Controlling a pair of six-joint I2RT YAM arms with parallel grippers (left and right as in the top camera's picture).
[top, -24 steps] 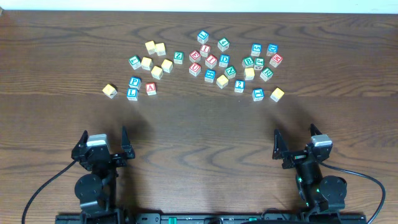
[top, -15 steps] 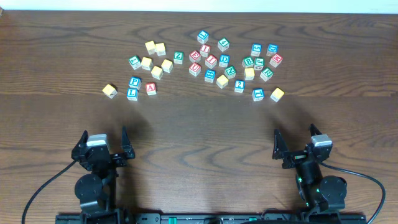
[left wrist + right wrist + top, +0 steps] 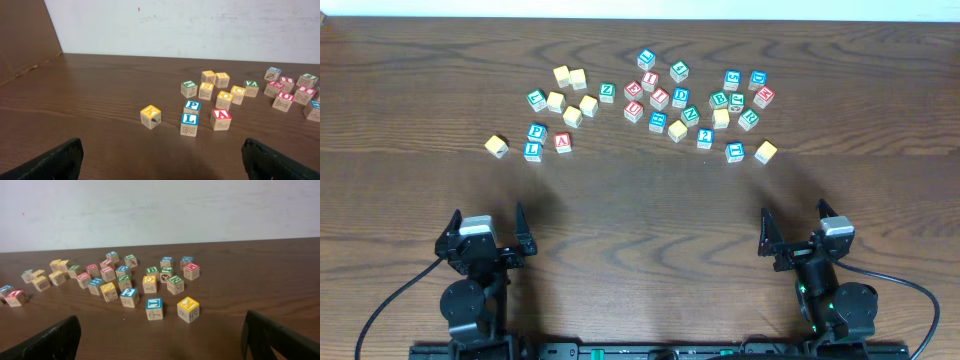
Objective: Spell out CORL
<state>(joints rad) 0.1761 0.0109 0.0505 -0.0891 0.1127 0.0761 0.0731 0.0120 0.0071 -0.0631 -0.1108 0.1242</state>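
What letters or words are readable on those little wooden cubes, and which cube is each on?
"L": top of the front blue-topped wooden cube, left wrist view.
"P": rear blue-topped wooden cube, just behind it.
"A": red-topped wooden cube, beside the L.
"Z": green-topped wooden cube, overhead view.
Letters on some of the other cubes are too small or blurred to read. No words or brands show.

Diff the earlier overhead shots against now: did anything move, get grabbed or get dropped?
Nothing visibly changed. The left gripper and right gripper stay parked at the near side, open and empty. The blue L cube, the lone yellow cube and the rest of the scattered blocks lie where they were.
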